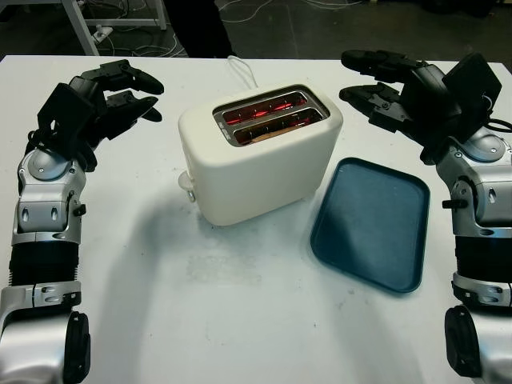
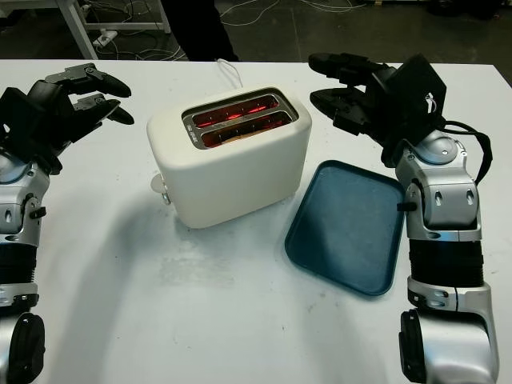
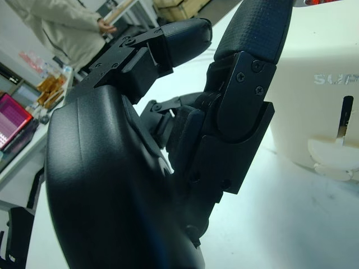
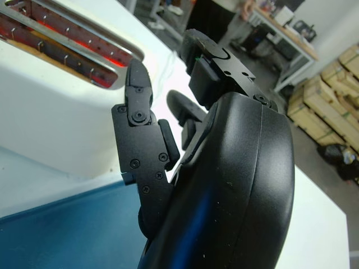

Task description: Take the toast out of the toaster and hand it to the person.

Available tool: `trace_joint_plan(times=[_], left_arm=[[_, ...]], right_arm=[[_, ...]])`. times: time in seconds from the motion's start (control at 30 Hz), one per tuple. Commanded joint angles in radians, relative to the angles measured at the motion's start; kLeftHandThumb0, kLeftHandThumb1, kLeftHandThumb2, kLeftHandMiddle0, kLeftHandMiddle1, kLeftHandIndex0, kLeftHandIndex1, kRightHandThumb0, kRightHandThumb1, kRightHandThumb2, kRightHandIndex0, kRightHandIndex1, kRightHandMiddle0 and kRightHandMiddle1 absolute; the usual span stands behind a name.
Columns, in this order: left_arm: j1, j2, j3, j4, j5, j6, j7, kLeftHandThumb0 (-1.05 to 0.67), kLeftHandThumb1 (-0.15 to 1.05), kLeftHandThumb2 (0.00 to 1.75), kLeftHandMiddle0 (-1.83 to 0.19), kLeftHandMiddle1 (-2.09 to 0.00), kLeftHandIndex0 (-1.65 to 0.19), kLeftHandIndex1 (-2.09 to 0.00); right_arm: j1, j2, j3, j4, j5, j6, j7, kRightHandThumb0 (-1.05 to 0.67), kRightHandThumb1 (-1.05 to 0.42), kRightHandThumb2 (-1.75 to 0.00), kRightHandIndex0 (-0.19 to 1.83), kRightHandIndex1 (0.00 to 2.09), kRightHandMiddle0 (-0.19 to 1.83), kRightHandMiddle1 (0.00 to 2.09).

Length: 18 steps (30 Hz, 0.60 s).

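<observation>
Two slots are glowing red inside the cream toaster (image 1: 260, 156), which is sitting mid-table with its lever end facing left at about 8 o'clock. Toast (image 1: 268, 130) appears to be sitting low in the nearer slot as a pale edge; I cannot tell whether the farther slot is holding any. The elements are lit, so my judgement is that the cycle is running and the bread has not popped.

Left hand (image 1: 120, 92) is hovering at 9 o'clock of the toaster, fingers open, holding nothing. Right hand (image 1: 384, 84) is hovering at 2 o'clock, also open and empty. Both are flanking the appliance, probably waiting for access from above.

A blue tray (image 1: 372, 224) is lying at 4 o'clock on the white table (image 1: 240, 304), likely as a landing spot.

Embossed letters "SU" are reading on the toaster's end wall above the lever (image 3: 334, 157); the rest is cut off.

A person (image 3: 67, 25) in a pale jacket is standing beyond the table.
</observation>
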Motion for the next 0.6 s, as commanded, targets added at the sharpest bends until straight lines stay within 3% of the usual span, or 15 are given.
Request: trace_joint_plan(times=[0.0, 0.57], left_arm=[[0.000, -0.001, 0.003, -0.013, -0.016, 0.008, 0.000, -1.05, 0.84, 0.00, -0.66, -1.19, -0.69, -1.06], [0.005, 0.000, 0.003, -0.003, -0.003, -0.012, 0.004, -1.05, 0.86, 0.01, -0.67, -1.18, -0.69, -1.05]], right_arm=[[0.011, -0.006, -0.001, -0.014, -0.004, 0.005, -0.007, -0.22, -0.92, -0.28, 0.20, 0.76, 0.53, 0.01], [0.007, -0.006, 0.001, -0.011, 0.000, 0.007, -0.003, -0.21, -0.92, -0.28, 0.21, 0.74, 0.54, 0.01]])
